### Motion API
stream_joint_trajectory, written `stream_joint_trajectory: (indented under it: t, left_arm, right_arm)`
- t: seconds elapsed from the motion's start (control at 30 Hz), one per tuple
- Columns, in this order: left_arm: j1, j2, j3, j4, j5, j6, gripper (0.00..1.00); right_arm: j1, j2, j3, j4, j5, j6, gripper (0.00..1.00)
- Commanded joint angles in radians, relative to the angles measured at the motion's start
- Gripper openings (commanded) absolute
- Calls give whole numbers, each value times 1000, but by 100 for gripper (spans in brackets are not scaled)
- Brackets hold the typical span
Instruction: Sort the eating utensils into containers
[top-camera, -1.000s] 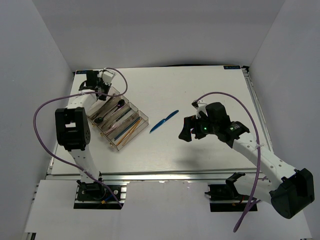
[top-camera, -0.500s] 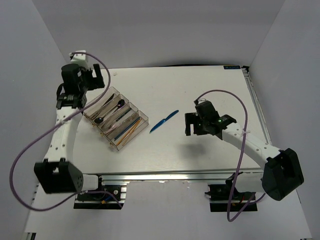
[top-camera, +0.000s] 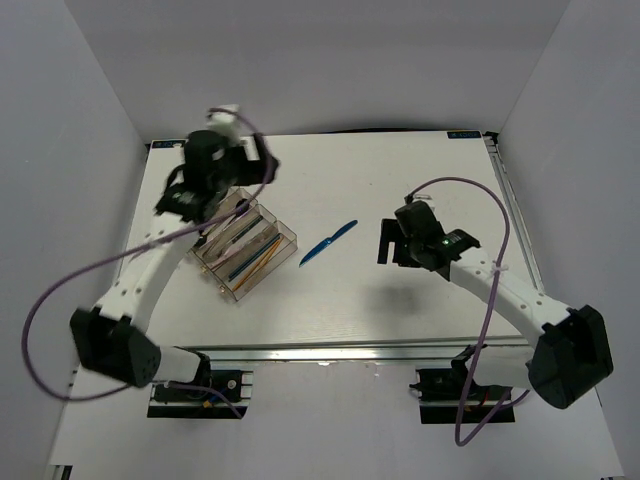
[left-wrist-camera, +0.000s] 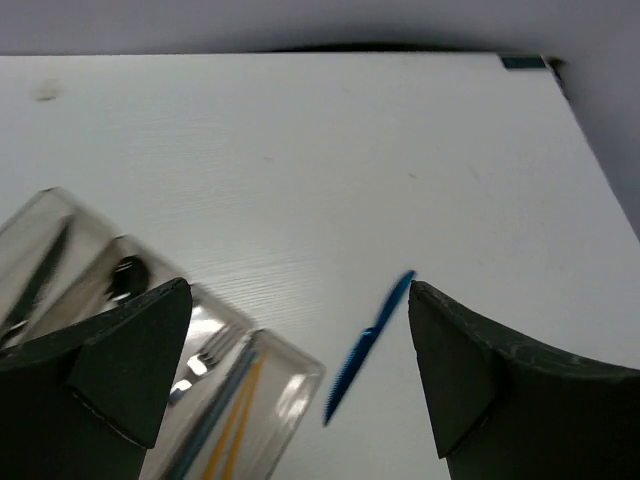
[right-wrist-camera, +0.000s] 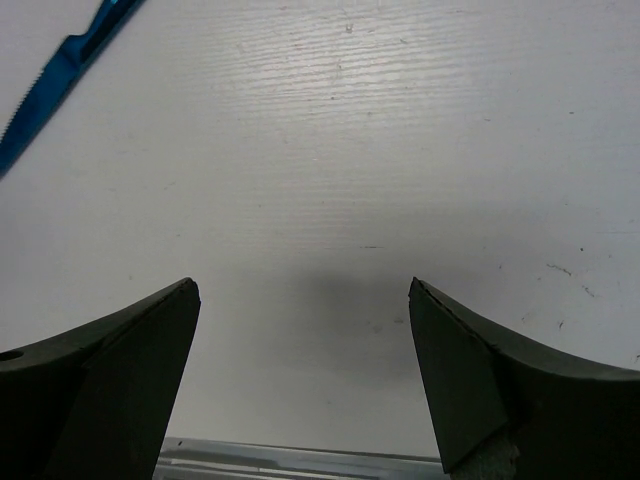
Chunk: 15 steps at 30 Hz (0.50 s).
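- Progress: judged nearly done. Seen in tray (top-camera: 293, 240): orange sticks (top-camera: 260, 260), a fork (left-wrist-camera: 205, 350), a black spoon (left-wrist-camera: 125, 275), plus darker slim pieces too thin to name.
- Cannot check far end of tray from above, as it is hidden under left arm (top-camera: 150, 265).
- Left to do, as far as visible: one piece only, the blue knife (top-camera: 327, 243). Lying flat on table (top-camera: 420, 170), outside tray, near its right corner, between tray and right gripper (top-camera: 384, 242).
- No other loose utensil found on table in any view.
- Left gripper (top-camera: 258, 165): raised over far end of tray, tilted to look down across table toward knife. Jaws spread wide, nothing between them.
- Right arm (top-camera: 500, 290): stretched in from near right toward table centre. Right gripper well above bare table, near knife on its right, not touching. Jaws wide apart, empty.
- In right wrist view, knife only at upper left corner, well off the line between fingers, so not yet lined up for a pick.
- Judgement: right gripper the nearer of the two for the remaining pick.
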Motion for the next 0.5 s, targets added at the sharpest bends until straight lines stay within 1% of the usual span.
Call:
stream_joint_trajectory:
  t: [0.0, 0.03, 0.07, 0.1, 0.13, 0.17, 0.2, 0.23, 0.27, 0.3, 0.37, 0.4, 0.47]
  left_arm:
    - [-187, 174, 116, -72, -52, 34, 98]
    - [-216, 247, 142, -57, -55, 32, 98]
    - [-245, 289, 167, -55, -70, 40, 98]
    - [-314, 338, 200, -69, -108, 63, 98]
    - [-353, 387, 243, -91, -181, 72, 98]
    - [-386, 496, 344, -142, -214, 87, 98]
    - [-445, 551, 396, -167, -238, 101, 98]
    - [-468, 602, 444, -187, -274, 118, 97]
    - [-485, 695, 528, -211, -279, 123, 97]
    - [-503, 736, 564, -216, -276, 123, 97]
    - [-513, 808, 624, -239, -262, 124, 95]
    - [-514, 872, 680, -251, -251, 124, 94]
    - [-516, 931, 728, -294, -214, 127, 88]
  right_arm:
    - [-5, -123, -16, -14, -57, 19, 89]
    - [-6, -181, -33, -34, -51, 25, 89]
    - [-5, -209, -36, -50, -34, 39, 89]
    - [-5, -237, -39, -70, -7, 44, 89]
    - [-6, -287, -42, -96, -2, 44, 89]
    - [-6, -310, -47, -108, -4, 42, 89]
    - [-9, -332, -47, -123, -7, 36, 89]
    - [-9, -367, -45, -140, -8, 34, 89]
    - [-9, -383, -44, -178, -11, 33, 89]
    - [-9, -399, -44, -195, -13, 33, 89]
    - [-11, -445, -44, -232, -20, 28, 89]
    - [-11, -459, -42, -241, -28, 27, 89]
    - [-12, -495, -39, -264, -37, 18, 89]
